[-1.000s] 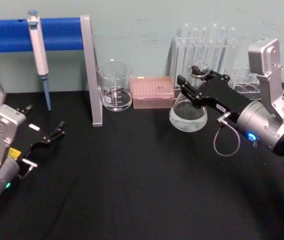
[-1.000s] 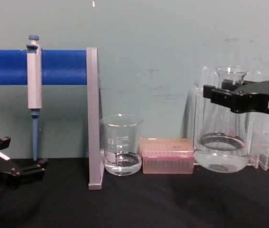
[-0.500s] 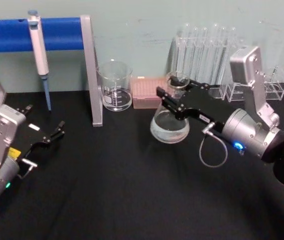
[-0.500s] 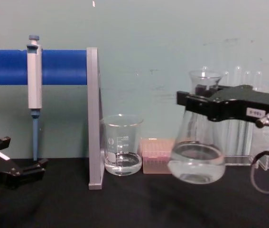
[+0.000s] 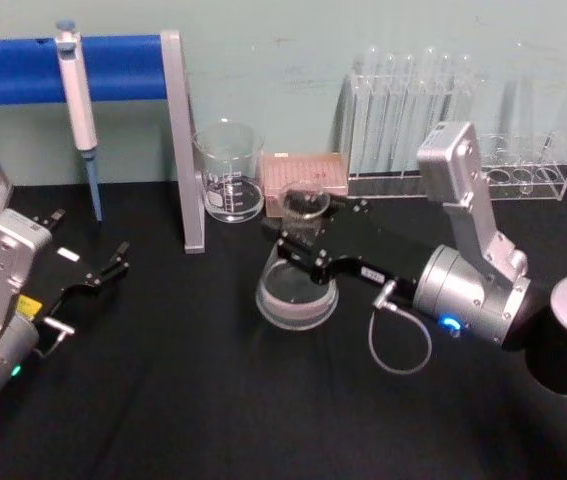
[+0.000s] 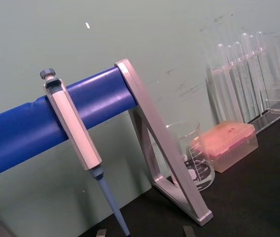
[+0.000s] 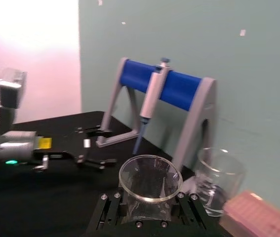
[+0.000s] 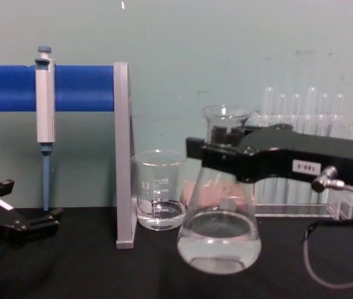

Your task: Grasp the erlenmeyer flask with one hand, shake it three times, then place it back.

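The black tabletop (image 5: pixel 213 410) fills the lower half of the head view and lies bare across the whole foreground; its back edge meets the pale green wall, where the other things stand in a row.

At the upper left stands the pipette stand (image 5: pixel 185 150), a blue bar on grey uprights; its right upright comes down to the tabletop just left of centre, and a pipette (image 5: pixel 76 90) hangs from the bar, tip down.

The right gripper (image 5: pixel 308 235) reaches in from the lower right toward the centre; its fingers are closed on the neck of the erlenmeyer flask (image 5: pixel 296 295), which stands roughly upright near the centre with a little clear liquid in its base; whether the base touches the tabletop cannot be told.

Behind the flask, well apart from it, the test tube rack (image 5: pixel 433 110) runs along the wall at the upper right; the beaker (image 5: pixel 229 170) sits just right of the grey upright; the pink box (image 5: pixel 308 172) is beside the beaker, partly hidden by the flask's rim.

The left gripper (image 5: pixel 115 258) rests at the lower left, fingers apart and holding nothing; bare tabletop lies between it and the flask.
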Controlling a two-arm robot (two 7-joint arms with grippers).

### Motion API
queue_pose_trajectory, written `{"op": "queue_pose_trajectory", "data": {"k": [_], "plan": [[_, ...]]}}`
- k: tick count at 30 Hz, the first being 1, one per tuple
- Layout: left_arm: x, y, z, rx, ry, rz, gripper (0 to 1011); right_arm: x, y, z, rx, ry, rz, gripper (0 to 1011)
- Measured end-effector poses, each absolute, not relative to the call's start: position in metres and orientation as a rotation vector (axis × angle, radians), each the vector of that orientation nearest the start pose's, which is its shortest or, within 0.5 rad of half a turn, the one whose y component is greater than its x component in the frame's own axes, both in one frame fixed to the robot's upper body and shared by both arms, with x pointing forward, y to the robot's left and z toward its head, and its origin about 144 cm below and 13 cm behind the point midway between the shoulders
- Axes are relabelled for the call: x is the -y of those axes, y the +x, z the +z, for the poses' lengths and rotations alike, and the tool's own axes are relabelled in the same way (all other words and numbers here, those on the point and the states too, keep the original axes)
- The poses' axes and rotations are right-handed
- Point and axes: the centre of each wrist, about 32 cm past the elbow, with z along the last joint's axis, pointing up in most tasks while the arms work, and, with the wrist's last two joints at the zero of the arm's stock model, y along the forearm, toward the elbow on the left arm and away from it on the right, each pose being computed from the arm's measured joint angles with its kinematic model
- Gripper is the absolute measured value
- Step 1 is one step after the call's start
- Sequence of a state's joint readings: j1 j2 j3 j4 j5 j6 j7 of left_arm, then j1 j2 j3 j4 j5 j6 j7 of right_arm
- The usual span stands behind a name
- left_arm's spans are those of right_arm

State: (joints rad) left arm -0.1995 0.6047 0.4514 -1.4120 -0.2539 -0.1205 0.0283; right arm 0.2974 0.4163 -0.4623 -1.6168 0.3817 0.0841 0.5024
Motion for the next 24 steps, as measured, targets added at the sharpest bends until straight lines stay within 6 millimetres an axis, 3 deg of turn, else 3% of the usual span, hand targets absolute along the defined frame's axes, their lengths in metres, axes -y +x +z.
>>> {"op": "queue_pose_trajectory", "data": {"k": [24], "plan": [[-0.310,0.489,1.140,0.285,0.305,1.248,1001,0.196,0.486,1.218,0.135,-0.077,-0.355,450]]}}
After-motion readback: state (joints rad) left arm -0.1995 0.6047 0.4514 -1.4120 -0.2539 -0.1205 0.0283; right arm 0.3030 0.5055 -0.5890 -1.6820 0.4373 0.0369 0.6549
